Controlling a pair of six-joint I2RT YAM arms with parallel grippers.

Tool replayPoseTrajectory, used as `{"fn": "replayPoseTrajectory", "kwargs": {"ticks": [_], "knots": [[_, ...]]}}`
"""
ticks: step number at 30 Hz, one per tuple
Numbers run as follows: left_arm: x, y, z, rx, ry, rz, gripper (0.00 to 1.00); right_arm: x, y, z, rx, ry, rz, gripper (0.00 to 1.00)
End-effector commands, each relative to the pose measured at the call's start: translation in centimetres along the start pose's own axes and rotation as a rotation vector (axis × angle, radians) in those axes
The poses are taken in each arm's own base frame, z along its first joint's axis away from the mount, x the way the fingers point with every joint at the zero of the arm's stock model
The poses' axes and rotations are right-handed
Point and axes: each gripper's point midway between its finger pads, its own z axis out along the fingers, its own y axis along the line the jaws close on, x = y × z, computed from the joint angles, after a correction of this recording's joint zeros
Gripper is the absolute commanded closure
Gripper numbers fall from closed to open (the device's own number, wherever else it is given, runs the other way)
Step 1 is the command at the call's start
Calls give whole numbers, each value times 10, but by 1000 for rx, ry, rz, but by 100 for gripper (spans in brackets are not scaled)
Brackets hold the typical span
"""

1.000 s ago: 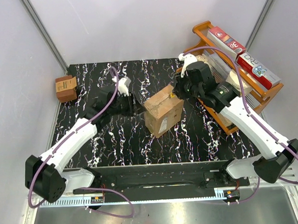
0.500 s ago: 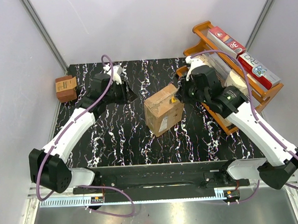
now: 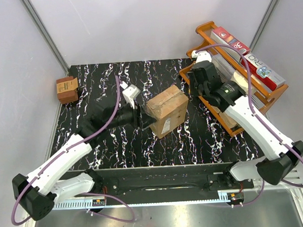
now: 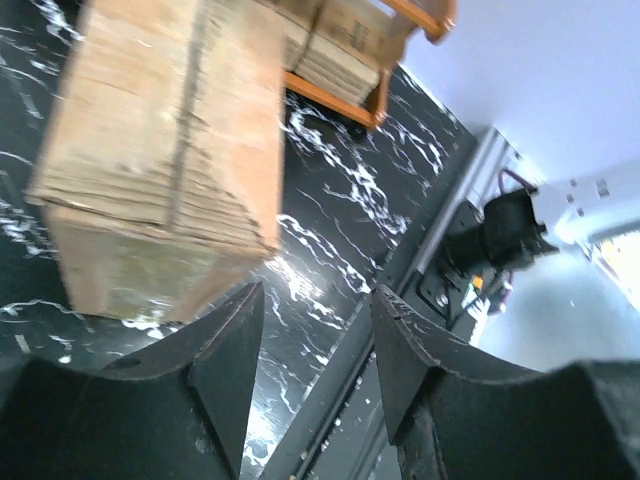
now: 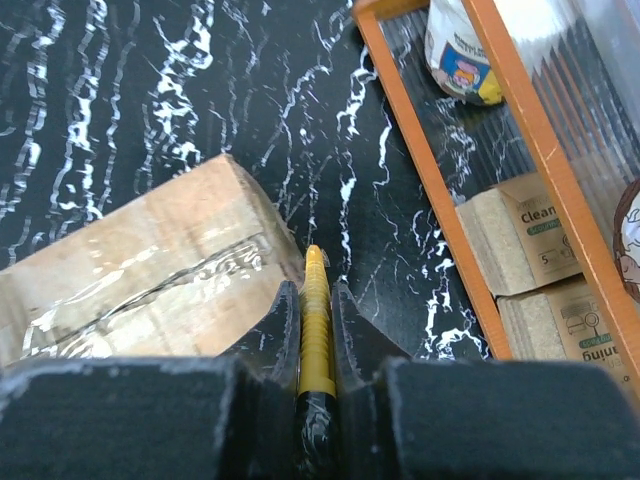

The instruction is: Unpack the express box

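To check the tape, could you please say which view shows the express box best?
Right wrist: tape on the express box shows close and sharp. Top external shows it whole but small; left wrist, a blurred end.

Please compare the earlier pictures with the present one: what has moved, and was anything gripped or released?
The left gripper drew back from the box, then returned to its left side, open and gripping nothing. The right gripper, shut on a yellow tool, retreated from the box toward the rack. The box stayed in place. The small brown box and the rack stayed put.
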Motion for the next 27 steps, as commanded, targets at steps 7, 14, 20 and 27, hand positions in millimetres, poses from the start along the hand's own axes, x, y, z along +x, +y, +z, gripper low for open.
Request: {"fn": "replayPoseTrajectory", "kwargs": {"ticks": [7,14,20,27], "knots": [[48,-10,34,-43,68,65,52,17,24,21,-129,56,32,100],[37,39,31,-333,-41,-32,57,33,38,8,-218,103,125,100],[25,73,8,-541,-147,-96,61,43,47,-7,-294,118,196,100],[25,91,-14,-580,-220,-160,61,15,-16,17,48,-83,161,100]]}}
